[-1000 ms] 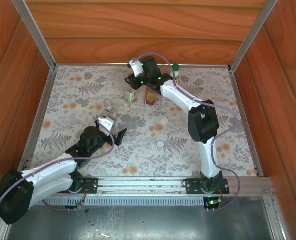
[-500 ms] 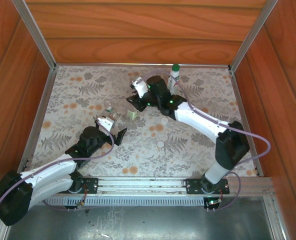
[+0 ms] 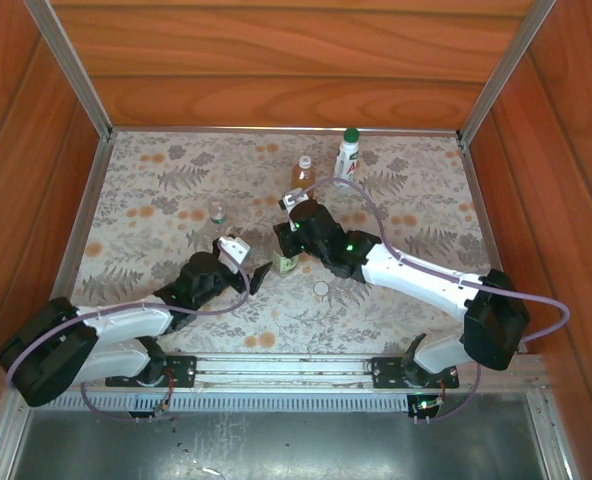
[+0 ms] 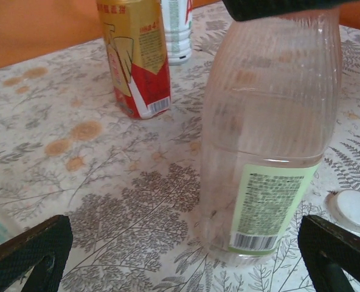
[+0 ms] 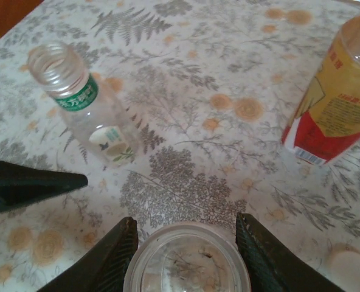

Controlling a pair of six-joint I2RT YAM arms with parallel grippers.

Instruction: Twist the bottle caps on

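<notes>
Boxed-in work cell: wood-panelled walls on three sides, aluminium posts at the far corners, a metal rail along the near edge. A pale cloth printed with grey ferns and orange flowers covers the table and lies flat.

Left of centre we log the tiny clear bottle, upright, mouth uncapped, green band below the neck. Nearer the rail, the left gripper hovers low with its jaws spread wide and holds nothing. It faces the clear bottle with green label just beside it.

The right gripper is clamped on that bottle's neck from above. The bottle is upright with its mouth open; we cannot tell whether its base rests on the cloth. Behind it the amber bottle stands upright, well apart.

A white cap lies flat on the cloth just right of the held bottle. Farther right, near the back wall, the white bottle stands wearing the dark green cap.
</notes>
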